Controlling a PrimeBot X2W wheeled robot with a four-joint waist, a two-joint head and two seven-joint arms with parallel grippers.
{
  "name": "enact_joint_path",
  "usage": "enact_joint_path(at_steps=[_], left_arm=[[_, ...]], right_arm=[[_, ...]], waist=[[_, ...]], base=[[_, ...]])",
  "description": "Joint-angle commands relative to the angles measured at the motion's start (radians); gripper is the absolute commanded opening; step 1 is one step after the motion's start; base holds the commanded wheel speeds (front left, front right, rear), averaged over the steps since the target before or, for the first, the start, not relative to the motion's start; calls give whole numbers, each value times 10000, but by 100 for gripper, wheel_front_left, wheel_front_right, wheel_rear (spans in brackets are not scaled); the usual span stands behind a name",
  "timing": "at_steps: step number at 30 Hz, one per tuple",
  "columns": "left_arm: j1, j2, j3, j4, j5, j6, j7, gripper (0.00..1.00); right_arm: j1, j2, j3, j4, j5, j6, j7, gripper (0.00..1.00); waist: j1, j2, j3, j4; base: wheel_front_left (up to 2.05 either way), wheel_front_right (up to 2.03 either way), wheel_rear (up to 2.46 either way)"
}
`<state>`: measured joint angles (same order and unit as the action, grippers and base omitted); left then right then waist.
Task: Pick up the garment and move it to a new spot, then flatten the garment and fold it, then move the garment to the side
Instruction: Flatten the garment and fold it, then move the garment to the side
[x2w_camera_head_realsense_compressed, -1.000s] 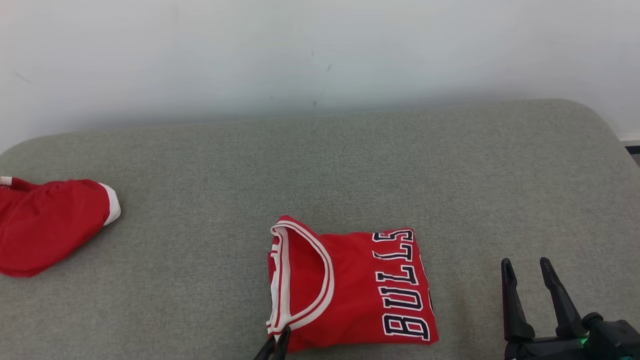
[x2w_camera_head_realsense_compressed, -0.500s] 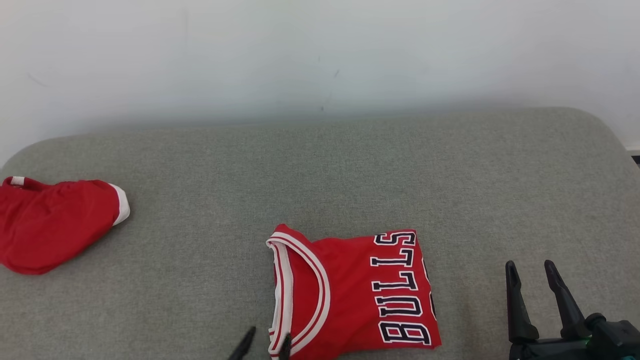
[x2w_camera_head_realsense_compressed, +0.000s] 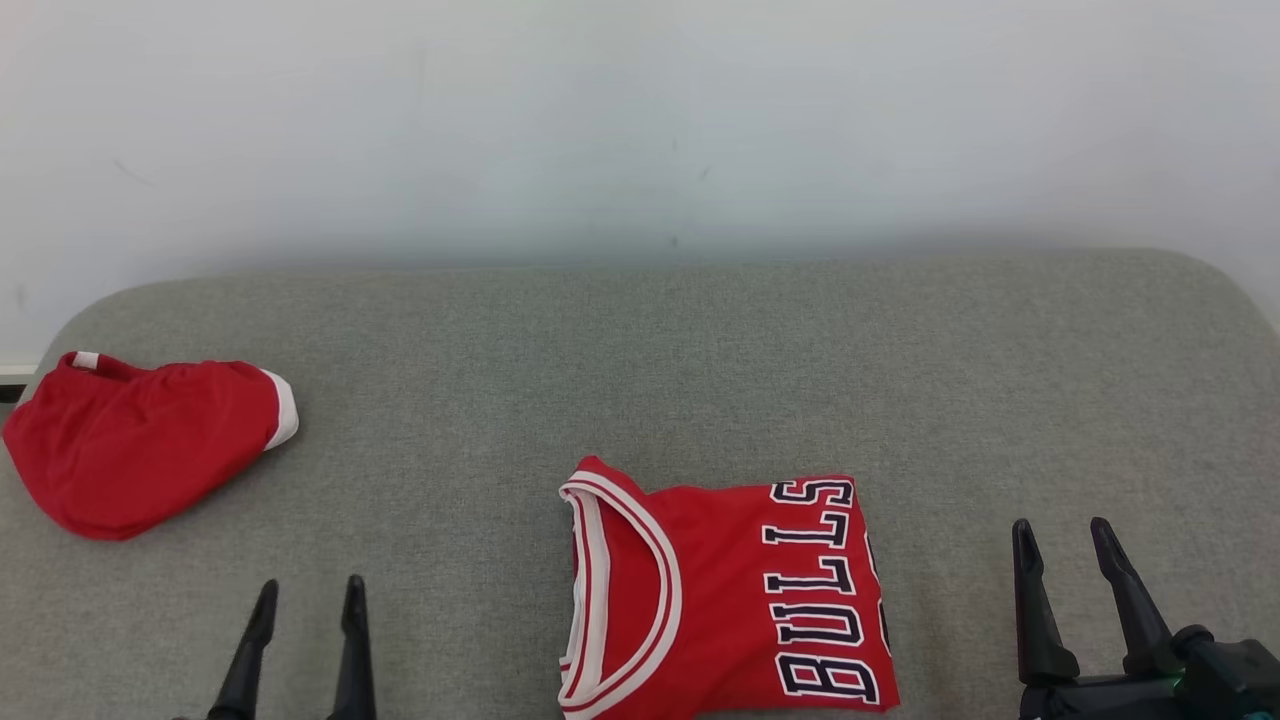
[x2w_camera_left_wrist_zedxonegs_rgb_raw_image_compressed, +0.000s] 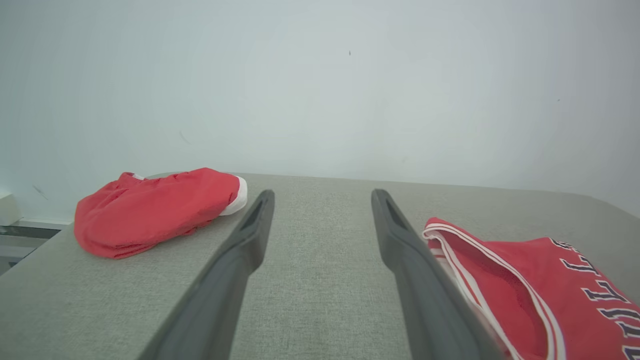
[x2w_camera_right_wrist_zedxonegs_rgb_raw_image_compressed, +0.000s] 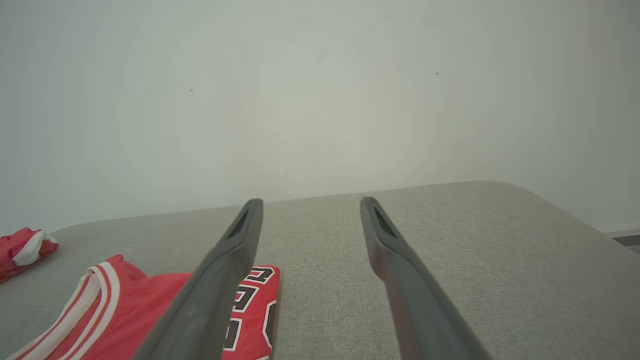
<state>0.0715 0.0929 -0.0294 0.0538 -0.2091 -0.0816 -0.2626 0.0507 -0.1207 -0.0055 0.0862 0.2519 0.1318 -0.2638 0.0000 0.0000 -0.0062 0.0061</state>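
- Head view: the folded shirt (x2w_camera_head_realsense_compressed: 725, 600) lies flat on the grey cushion (x2w_camera_head_realsense_compressed: 700, 350), at the near edge around the middle. Its neck band is to the left and its lettering to the right. I judge the fold done, with only the move to the side left.
- My left claw (x2w_camera_head_realsense_compressed: 310, 583) stands wide open and empty, to the left of the shirt and apart from it. My right claw (x2w_camera_head_realsense_compressed: 1060, 524) is also wide open and empty, to the right of the shirt and clear of it. With one on each side, I could take either edge.
- The other red garment (x2w_camera_head_realsense_compressed: 140, 445) sits bunched at the far left, well apart from the shirt. That is probably the side pile.
- Left wrist view: the fingers are spread over bare cushion with nothing between them. The shirt's neck band is just right of the right finger.
- Right wrist view: the fingers are spread and hold nothing. The shirt's lettered edge lies low on the left, partly behind the left finger.
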Motion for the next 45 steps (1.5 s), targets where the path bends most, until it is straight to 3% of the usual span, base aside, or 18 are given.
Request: enact_joint_path(at_steps=[1,6,20,45], left_arm=[[190,-20,150,-104,140,12,-31,100],[329,55,653,-53,367,-96,-31,100],[-244,-77,685,822,677,-334,-31,100],[-151,-258,992,671,893,-443,-31,100]], right_arm=[[66,-54,26,-9,-56,-25,-4,100],[148,-72,86,57,-57,-25,-4,100],[126,-95,378,433,-179,-25,-4,100],[-2,-186,734,673,-12,-25,-4,100]], waist=[[0,0,-44,34],[0,0,-104,88],[0,0,-104,82],[0,0,-156,47]], base=[[0,0,0],[0,0,0],[0,0,0],[0,0,0]])
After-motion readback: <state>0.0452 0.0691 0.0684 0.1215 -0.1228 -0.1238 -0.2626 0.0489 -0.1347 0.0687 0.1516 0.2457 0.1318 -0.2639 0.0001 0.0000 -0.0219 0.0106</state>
